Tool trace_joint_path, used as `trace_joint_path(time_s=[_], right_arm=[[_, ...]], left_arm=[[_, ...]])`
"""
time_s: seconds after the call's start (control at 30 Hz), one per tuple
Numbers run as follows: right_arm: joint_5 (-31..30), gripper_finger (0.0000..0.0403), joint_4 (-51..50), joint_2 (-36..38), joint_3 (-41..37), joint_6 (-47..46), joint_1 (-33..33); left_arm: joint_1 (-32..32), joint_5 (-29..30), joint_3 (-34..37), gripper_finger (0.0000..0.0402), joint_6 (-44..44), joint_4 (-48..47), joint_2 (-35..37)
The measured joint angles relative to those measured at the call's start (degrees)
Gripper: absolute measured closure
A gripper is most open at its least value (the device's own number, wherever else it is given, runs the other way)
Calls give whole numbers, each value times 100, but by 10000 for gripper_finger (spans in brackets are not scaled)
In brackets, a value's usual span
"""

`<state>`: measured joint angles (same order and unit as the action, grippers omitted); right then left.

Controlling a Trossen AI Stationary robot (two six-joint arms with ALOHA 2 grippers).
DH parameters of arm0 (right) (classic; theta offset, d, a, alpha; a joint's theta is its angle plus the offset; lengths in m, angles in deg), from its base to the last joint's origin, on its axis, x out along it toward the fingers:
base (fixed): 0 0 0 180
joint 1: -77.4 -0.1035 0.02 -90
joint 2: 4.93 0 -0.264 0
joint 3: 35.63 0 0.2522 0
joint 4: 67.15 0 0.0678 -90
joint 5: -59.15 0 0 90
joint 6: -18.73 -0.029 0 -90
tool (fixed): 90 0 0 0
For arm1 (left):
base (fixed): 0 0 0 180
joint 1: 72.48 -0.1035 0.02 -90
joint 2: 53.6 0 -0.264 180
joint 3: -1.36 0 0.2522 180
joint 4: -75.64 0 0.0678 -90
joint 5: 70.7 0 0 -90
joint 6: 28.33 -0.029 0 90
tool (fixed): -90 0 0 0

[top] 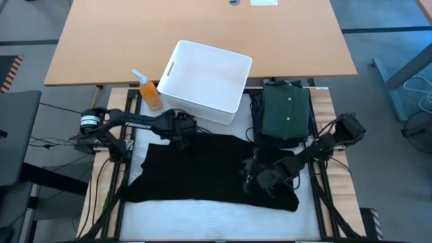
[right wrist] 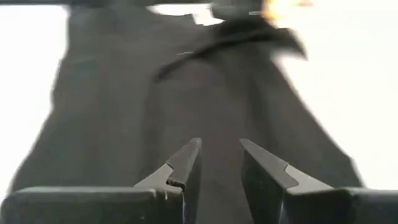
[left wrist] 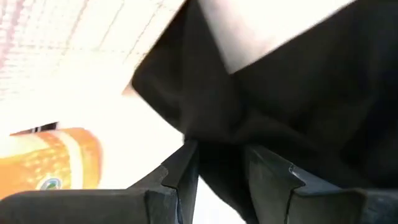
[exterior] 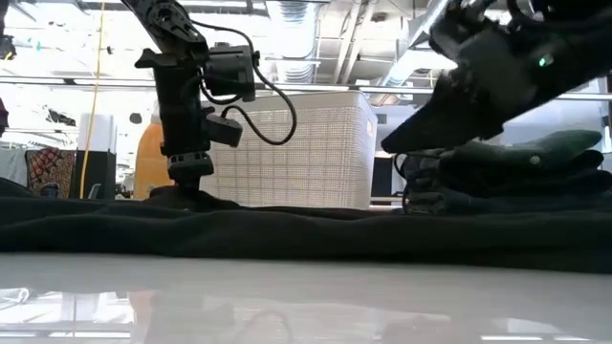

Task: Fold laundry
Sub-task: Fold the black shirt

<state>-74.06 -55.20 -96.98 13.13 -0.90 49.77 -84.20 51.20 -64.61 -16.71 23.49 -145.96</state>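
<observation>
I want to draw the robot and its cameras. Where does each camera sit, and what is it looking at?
High view: above the table, looking straight down; both arms over the black garment.
Low view: at tabletop height, looking across; both arms come down from above.
Left wrist view: on the left arm; left gripper open around black cloth.
Right wrist view: on the right arm; right gripper over the cloth.
Shared: high and low views both show the white bin.

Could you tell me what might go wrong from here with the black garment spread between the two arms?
The left gripper is open around the black garment at its far edge, right beside the white bin and near the orange spray bottle; a wide lift could knock either. The right gripper, fingers apart, hovers above the cloth, so only one side may be held and the fold could skew. The folded green shirt lies close and might get dragged.
</observation>
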Motion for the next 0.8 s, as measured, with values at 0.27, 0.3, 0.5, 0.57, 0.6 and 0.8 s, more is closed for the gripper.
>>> trace_joint_path(time_s=[0.27, 0.3, 0.5, 0.57, 0.6, 0.8], right_arm=[[2077, 269, 667, -1012, 661, 628, 461], [2099, 269, 629, -1238, 838, 656, 536], [2281, 284, 184, -2200, 1936, 1111, 678], [2503, 293, -201, -2233, 2173, 1064, 664], [2595, 297, -483, -2208, 2237, 931, 650], [2729, 315, -2496, -1841, 2291, -21, 273]], left_arm=[[-337, 27, 0, 288, -358, -9, 0], [-377, -7, 0, 288, -365, -41, 0], [-468, -303, 102, 288, -439, -155, 0], [-468, -311, 270, 288, -507, -156, 0], [-468, -316, 383, 288, -527, -156, 0], [-506, -95, 1141, 288, -363, -135, 38]])
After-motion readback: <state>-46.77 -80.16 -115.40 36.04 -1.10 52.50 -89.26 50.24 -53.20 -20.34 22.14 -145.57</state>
